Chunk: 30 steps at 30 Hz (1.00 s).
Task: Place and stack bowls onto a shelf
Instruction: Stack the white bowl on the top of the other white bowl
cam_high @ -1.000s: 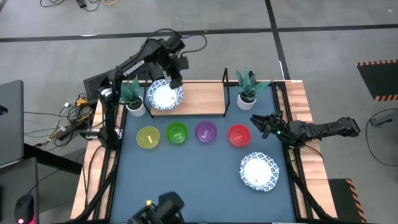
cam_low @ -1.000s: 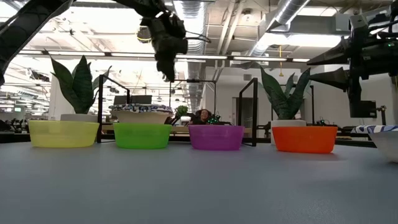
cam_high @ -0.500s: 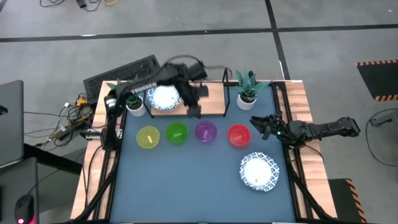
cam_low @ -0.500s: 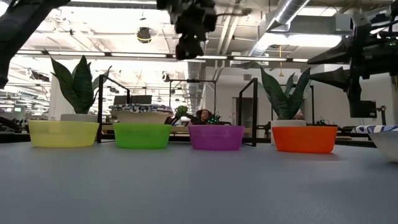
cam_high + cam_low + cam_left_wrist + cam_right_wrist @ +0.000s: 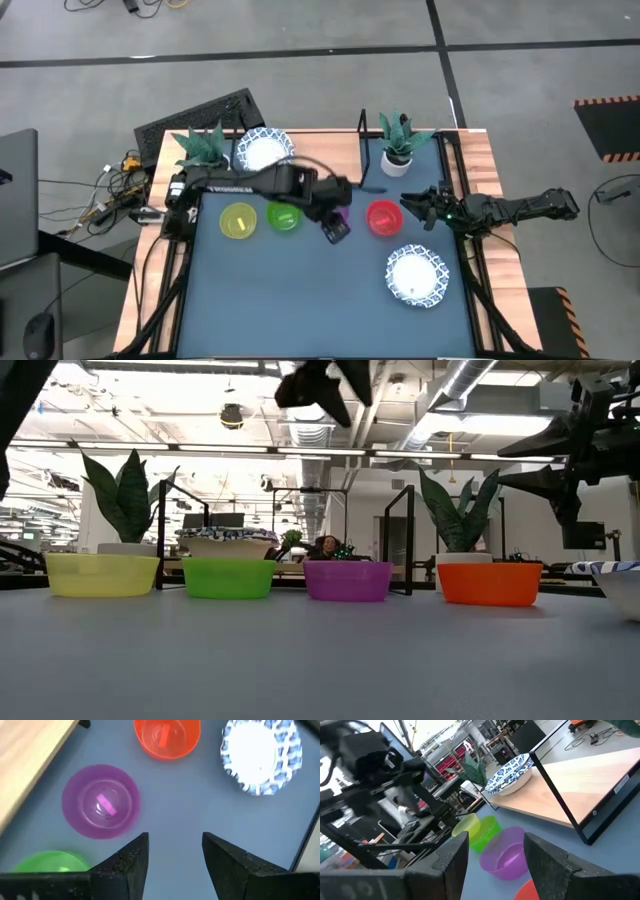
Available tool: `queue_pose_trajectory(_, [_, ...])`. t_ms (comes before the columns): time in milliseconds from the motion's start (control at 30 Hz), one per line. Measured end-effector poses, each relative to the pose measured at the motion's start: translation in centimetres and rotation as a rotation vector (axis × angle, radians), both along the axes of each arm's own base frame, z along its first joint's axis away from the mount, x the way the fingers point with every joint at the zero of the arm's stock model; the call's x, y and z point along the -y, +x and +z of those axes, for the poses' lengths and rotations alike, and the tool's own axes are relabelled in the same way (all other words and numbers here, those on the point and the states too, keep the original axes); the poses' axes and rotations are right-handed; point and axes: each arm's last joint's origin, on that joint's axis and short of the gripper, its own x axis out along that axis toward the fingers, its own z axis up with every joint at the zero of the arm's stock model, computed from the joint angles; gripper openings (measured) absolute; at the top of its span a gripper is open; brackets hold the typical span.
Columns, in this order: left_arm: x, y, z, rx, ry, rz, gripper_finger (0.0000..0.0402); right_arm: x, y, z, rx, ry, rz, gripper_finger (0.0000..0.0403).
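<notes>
High view: your left gripper (image 5: 336,228) has left shelf (image 5: 330,158), now over purple bowl (image 5: 331,211), jaws apart, empty. Patterned bowl (image 5: 265,150) placed. Right gripper (image 5: 418,203) open, idle by red bowl (image 5: 384,217).

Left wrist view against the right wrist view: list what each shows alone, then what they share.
Only the left wrist view shows the patterned bowl on the table. Only the right wrist view shows the patterned bowl on the shelf, the yellow bowl and the open right gripper. Both show the left gripper, purple bowl, green bowl, red bowl and shelf.
</notes>
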Motion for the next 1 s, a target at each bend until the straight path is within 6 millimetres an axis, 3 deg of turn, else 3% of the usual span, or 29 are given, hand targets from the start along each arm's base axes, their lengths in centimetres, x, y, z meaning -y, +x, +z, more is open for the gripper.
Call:
queue_pose_trajectory(333, [6.3, 0.6, -0.2, 0.149, -0.018, 0.249, 0.0168, 0.0, 0.0, 0.0, 0.004, 0.011, 0.006, 0.0215])
queue_pose_trajectory(467, [7.9, 2.1, -1.1, 0.231, -0.038, 0.255, 0.0168, 0.0, 0.0, 0.0, 0.005, 0.024, 0.012, 0.0215])
queue_pose_trajectory(1000, [12.4, 9.9, -10.9, 0.466, -0.315, 0.345, 0.0168, -0.4, 0.7, -0.9, -0.080, 0.079, 0.064, 0.0215])
